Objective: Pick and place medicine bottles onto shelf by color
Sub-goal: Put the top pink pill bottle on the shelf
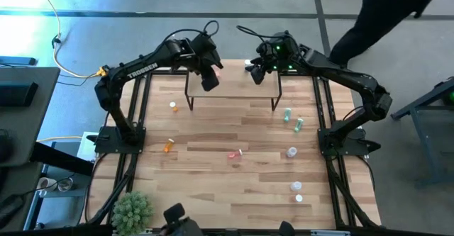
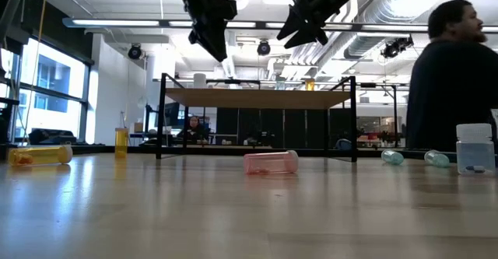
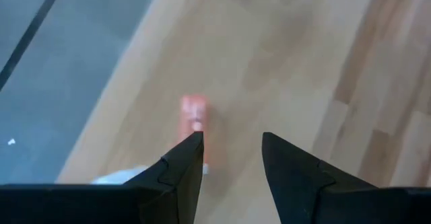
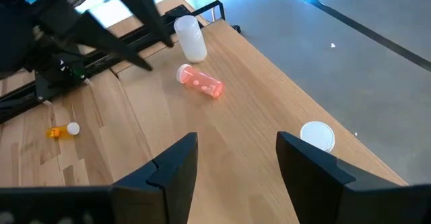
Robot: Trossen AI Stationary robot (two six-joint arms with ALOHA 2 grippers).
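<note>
The shelf (image 1: 234,94) stands at the table's far middle on thin black legs. On it a pink bottle (image 4: 200,81) lies on its side, a clear white bottle (image 4: 190,38) stands upright, and another one with a white cap (image 4: 317,135) stands at the far edge. My left gripper (image 3: 232,138) hangs open above the shelf's left part, with the pink bottle (image 3: 195,115) just beyond one fingertip and apart from it. My right gripper (image 4: 237,138) hangs open over the shelf's right part. More bottles rest on the table: orange (image 1: 172,106), pink (image 1: 235,153), green (image 1: 287,114), clear (image 1: 291,152).
A green spiky plant (image 1: 133,209) stands at the near left corner. A second orange bottle (image 1: 168,145) lies at the left, two clear ones (image 1: 296,191) at the near right. A person (image 2: 455,80) stands beyond the table's far right. Bare wood lies between the bottles.
</note>
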